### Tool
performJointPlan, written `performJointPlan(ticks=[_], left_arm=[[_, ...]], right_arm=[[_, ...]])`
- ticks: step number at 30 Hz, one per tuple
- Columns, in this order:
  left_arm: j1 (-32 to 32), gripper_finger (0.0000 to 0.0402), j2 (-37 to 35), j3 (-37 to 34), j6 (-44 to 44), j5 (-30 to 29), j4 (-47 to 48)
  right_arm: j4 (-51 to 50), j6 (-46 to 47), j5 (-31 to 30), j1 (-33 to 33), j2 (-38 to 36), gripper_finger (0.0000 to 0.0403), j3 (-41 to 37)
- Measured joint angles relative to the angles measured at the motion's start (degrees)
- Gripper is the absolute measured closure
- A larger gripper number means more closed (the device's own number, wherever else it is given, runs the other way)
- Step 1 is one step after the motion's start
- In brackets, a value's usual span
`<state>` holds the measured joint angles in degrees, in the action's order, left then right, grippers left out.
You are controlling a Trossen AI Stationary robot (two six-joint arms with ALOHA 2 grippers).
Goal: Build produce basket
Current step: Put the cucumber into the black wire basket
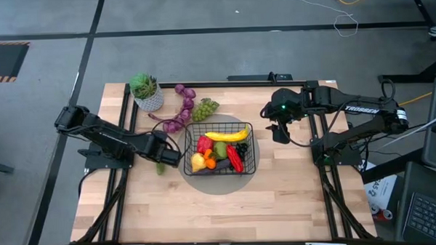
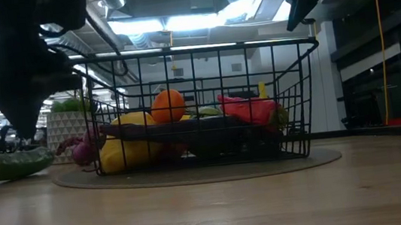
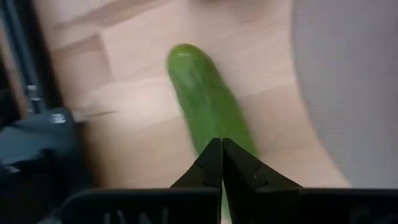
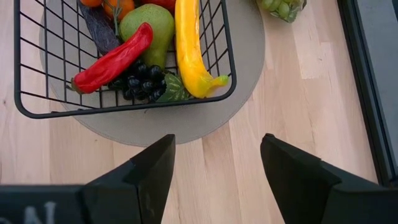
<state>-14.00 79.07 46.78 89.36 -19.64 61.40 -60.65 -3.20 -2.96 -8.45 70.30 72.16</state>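
Note:
The black wire basket (image 1: pixel 219 148) stands on a grey round mat (image 1: pixel 219 182) at mid-table. It holds a banana (image 1: pixel 227 135), a pear (image 4: pixel 151 25), a red pepper (image 4: pixel 112 57), black grapes (image 4: pixel 140 84), a yellow fruit (image 1: pixel 197 162) and an aubergine (image 2: pixel 187 125). A green cucumber (image 3: pixel 202 102) lies on the wood left of the basket. My left gripper (image 3: pixel 222 143) is shut and stands just above the cucumber's near end; the low view (image 2: pixel 29 136) shows a gap between them. My right gripper (image 4: pixel 217 149) is open and empty, above the table right of the basket.
Red onions (image 1: pixel 183 109) and green grapes (image 1: pixel 205 107) lie on the wood behind the basket. A white pot with a green plant (image 1: pixel 146 92) stands at the far left. Bare wood lies between the basket and the table's near edge.

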Motion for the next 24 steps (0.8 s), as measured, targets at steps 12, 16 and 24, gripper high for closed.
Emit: performJointPlan(ticks=[12, 16, 24], left_arm=[[0.38, 0.0398, 0.00, 0.04, 2.60, 0.63, -0.13], [0.37, 0.0368, -0.02, 0.07, 3.60, 0.98, -0.15], [0.37, 0.0265, -0.04, 0.07, 9.28, 1.14, -0.06]], right_arm=[[1.38, 0.39, 0.03, 0.00, 0.02, 0.0166, -4.42], [3.55, 1.12, 0.87, 0.00, 0.04, 0.0166, -3.01], [4.34, -1.50, 1.11, 0.02, 0.04, 0.0166, -2.05]])
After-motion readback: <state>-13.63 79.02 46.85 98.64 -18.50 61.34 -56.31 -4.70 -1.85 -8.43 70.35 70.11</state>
